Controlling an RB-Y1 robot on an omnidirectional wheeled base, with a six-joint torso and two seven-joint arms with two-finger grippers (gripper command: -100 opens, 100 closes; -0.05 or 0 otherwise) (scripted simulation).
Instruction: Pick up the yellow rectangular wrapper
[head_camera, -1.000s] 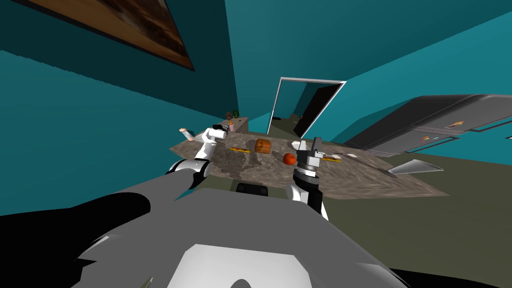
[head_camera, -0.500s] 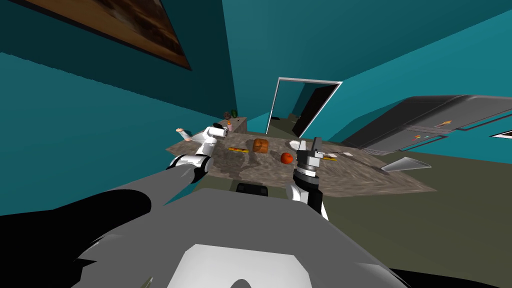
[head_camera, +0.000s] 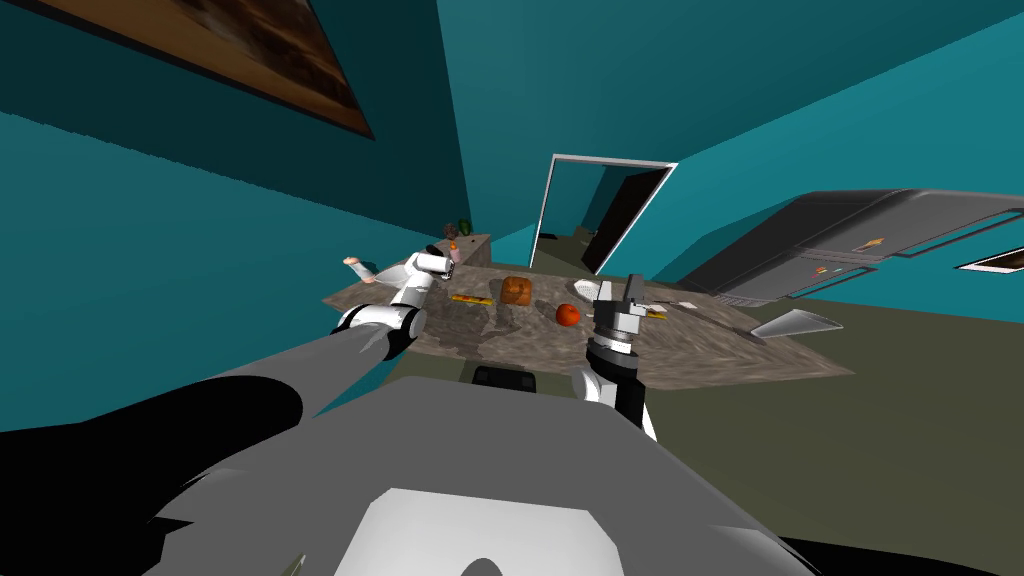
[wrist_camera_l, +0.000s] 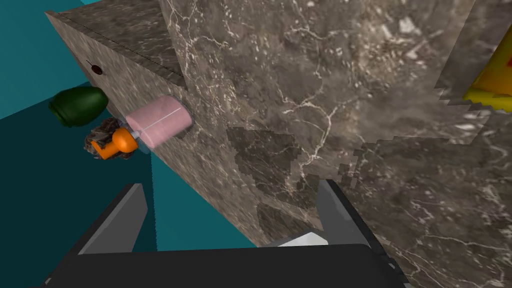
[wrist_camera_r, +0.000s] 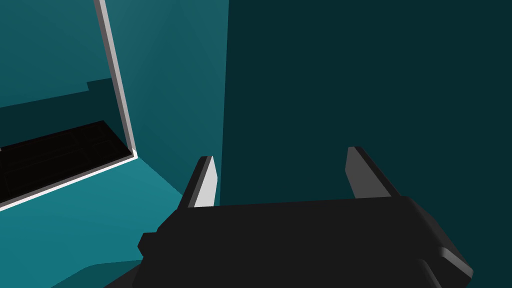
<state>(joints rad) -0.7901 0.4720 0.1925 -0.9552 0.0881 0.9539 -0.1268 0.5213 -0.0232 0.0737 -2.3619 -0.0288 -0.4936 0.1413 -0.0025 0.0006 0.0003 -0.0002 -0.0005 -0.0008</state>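
Observation:
The yellow rectangular wrapper (head_camera: 472, 298) lies flat on the marble table (head_camera: 690, 355), left of a brown loaf (head_camera: 516, 290). Its corner (wrist_camera_l: 492, 80) shows in the left wrist view, off to one side of my fingers. My left gripper (head_camera: 445, 258) hovers over the table's far left part, just beyond the wrapper. It (wrist_camera_l: 230, 200) is open with the table's edge, teal wall and part of a white item between its fingers. My right gripper (head_camera: 633, 288) is raised over the table's right half, near a red fruit (head_camera: 567, 314). It (wrist_camera_r: 282, 172) is open and holds nothing.
A pink bottle with an orange cap (wrist_camera_l: 159, 122) and a dark green object (wrist_camera_l: 79, 105) lie past the table's far left edge. A white item (head_camera: 588, 291) and a second yellow flat item (head_camera: 655, 314) lie near the right gripper. A doorway (head_camera: 595, 215) opens behind the table, with dark cabinets (head_camera: 860, 240) to the right.
The whole head picture has slid left, so my view has turned. My left arm has drifted a little left with it. The right arm holds its pose.

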